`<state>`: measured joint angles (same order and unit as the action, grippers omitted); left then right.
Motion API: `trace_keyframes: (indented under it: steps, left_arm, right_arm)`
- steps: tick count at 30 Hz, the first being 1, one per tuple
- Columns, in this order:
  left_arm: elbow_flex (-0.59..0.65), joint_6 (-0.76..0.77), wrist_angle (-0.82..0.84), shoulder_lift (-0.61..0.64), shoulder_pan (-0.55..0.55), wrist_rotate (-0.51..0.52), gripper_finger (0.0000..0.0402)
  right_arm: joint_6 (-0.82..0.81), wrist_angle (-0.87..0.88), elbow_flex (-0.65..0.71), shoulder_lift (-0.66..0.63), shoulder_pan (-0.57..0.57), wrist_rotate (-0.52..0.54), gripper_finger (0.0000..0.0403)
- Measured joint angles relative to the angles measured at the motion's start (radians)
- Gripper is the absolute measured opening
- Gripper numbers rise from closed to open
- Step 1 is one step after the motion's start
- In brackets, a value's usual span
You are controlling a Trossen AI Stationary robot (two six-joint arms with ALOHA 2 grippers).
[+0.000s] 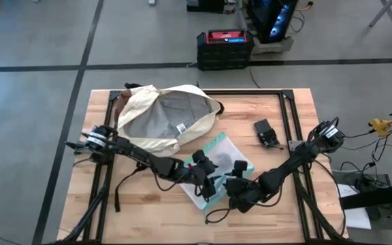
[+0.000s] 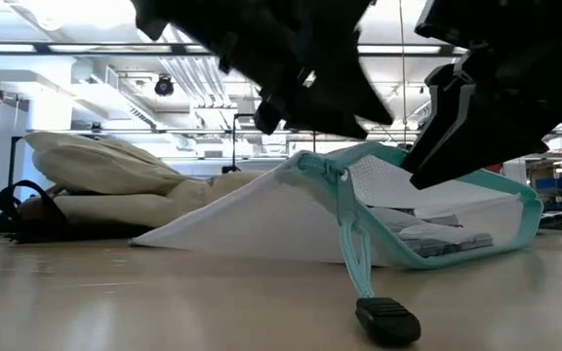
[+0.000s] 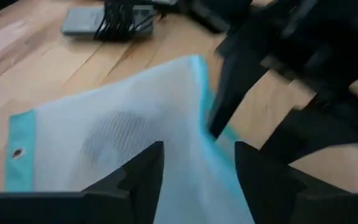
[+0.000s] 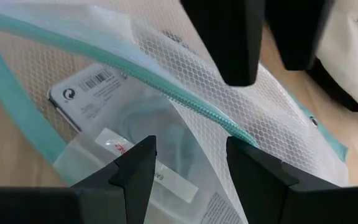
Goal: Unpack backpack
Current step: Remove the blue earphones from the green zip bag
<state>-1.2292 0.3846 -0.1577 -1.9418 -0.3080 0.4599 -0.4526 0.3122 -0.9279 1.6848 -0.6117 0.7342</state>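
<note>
Black zip pull (image 2: 388, 319) lies nearest, trailing from the mesh pouch (image 1: 218, 167) mid-counter, under both grippers, left (image 1: 206, 178) and right (image 1: 237, 185), jaws parted, gripping nothing. Backpack (image 1: 162, 117) slumps behind: soft, light, floppy; best grasped at its rim

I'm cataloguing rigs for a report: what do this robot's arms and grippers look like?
Both arms are dark, slim and jointed, with black cables trailing from them. The left gripper and right gripper each end in two flat, black, wedge-shaped fingers. No markings are legible.
</note>
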Motion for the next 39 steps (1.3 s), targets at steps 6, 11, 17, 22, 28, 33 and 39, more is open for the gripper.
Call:
trace_keyframes:
  steps: [6,11,17,22,28,33,39]
  left_arm:
    - [-0.001,0.029,-0.026,-0.07,-0.001,-0.016,0.0244]
    - [-0.001,0.047,-0.057,-0.123,0.01,-0.023,0.0268]
    - [-0.001,0.11,0.012,-0.125,0.025,0.089,0.0226]
    - [-0.001,0.137,0.05,-0.114,0.028,0.134,0.0057]
    - [-0.001,0.135,0.062,-0.052,0.029,0.189,0.0003]
    - [-0.001,0.12,0.072,0.032,0.024,0.208,0.0001]
    - [-0.001,0.104,0.08,0.057,0.004,0.205,0.0001]
  right_arm:
    - [-0.001,-0.004,0.0,0.0,0.006,0.011,0.0181]
    - [-0.006,0.005,0.002,0.001,0.005,0.014,0.0181]
    - [-0.041,-0.005,0.001,-0.009,-0.019,0.029,0.0181]
    - [-0.111,0.002,0.0,-0.009,-0.049,0.03,0.0181]
    - [-0.269,0.003,0.001,0.028,-0.06,0.111,0.0181]
    - [-0.367,-0.022,0.002,0.101,-0.04,0.246,0.0181]
    - [-0.324,-0.165,0.003,0.155,0.042,0.255,0.0181]
